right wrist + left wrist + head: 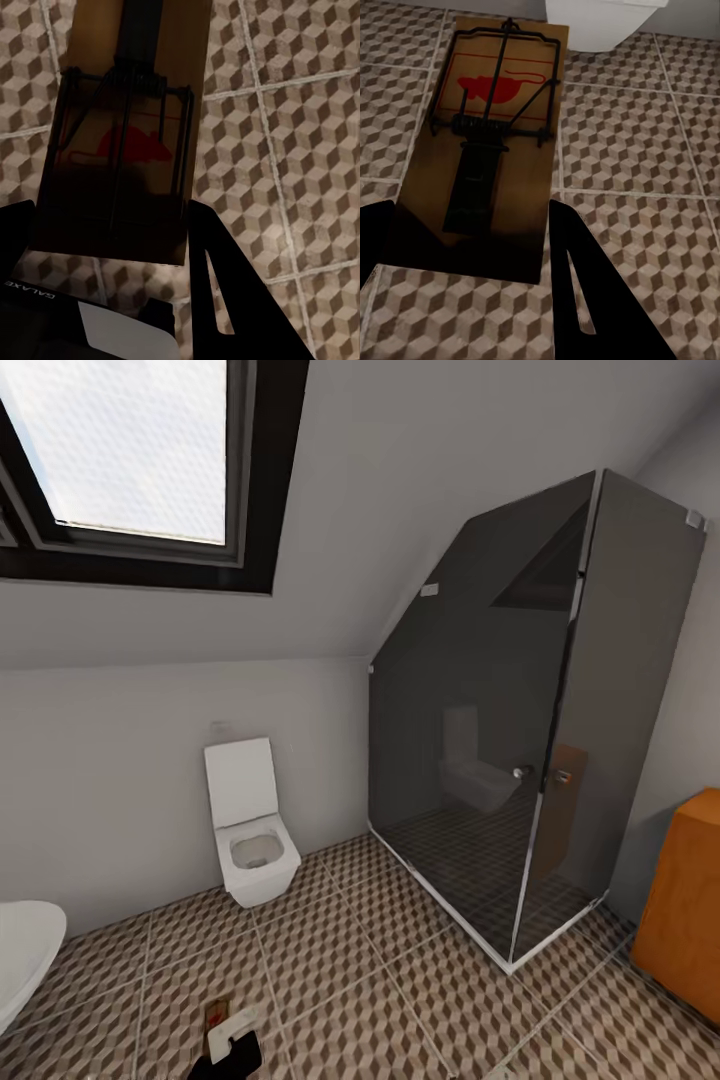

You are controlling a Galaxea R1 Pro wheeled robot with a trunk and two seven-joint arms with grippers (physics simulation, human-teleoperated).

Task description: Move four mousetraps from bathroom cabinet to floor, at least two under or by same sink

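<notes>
Each claw was clamped on a mousetrap: the left gripper (472, 247) held one mousetrap (487, 142), the right gripper (105, 255) another (127, 127), above the tiled floor (645, 150) near the toilet (250, 830).

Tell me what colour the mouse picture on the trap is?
Red, on the tan mousetrap; the left wrist view shows it best.
</notes>
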